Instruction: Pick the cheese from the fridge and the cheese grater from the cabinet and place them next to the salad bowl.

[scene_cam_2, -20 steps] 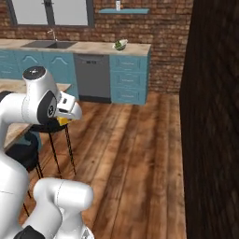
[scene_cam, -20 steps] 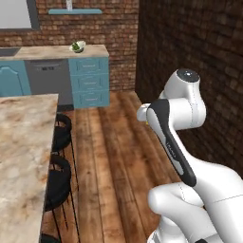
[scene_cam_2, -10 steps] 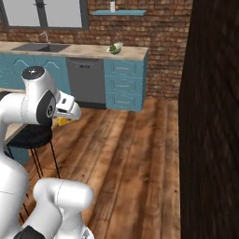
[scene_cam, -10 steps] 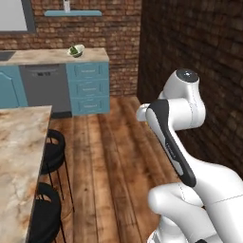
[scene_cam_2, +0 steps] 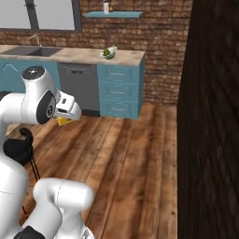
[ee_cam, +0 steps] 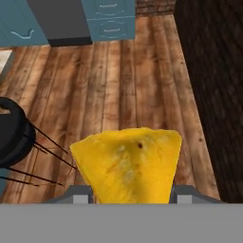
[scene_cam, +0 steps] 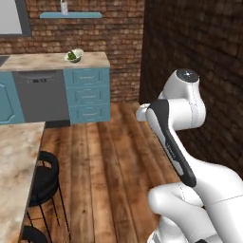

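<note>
- A kitchen with a red-brown brick back wall and a wooden plank floor (scene_cam: 104,161); a dark brick wall (scene_cam_2: 210,116) rises close on the robot's right side.
- Along the back wall runs a tan counter (scene_cam: 47,60) over teal drawers (scene_cam: 88,95) and a grey dishwasher front (scene_cam: 40,97).
- In the right base view a sink with a tap (scene_cam_2: 39,49) sits at the counter's left end, below a window.
- A marbled island top (scene_cam: 14,166) fills the lower left of the left base view, with black stools (scene_cam: 45,178) tucked beside it. Open floor lies between the robot and the counter.
- The cheese (ee_cam: 128,163) is a yellow-orange wedge with pale mottling and a small dark speck. It sits between the gripper (ee_cam: 129,192) tips, which are clamped on its sides, above the floor.
- In the right base view the cheese shows as a small yellow corner under the white hand (scene_cam_2: 63,120).
- The salad bowl (scene_cam: 74,55) is pale cream with green leaves inside. It rests on the counter above the drawers, well apart from the cheese.
- A flat teal shelf board hangs on the brick above the bowl.
- A small pale upright item stands on it; too small to make out detail.
</note>
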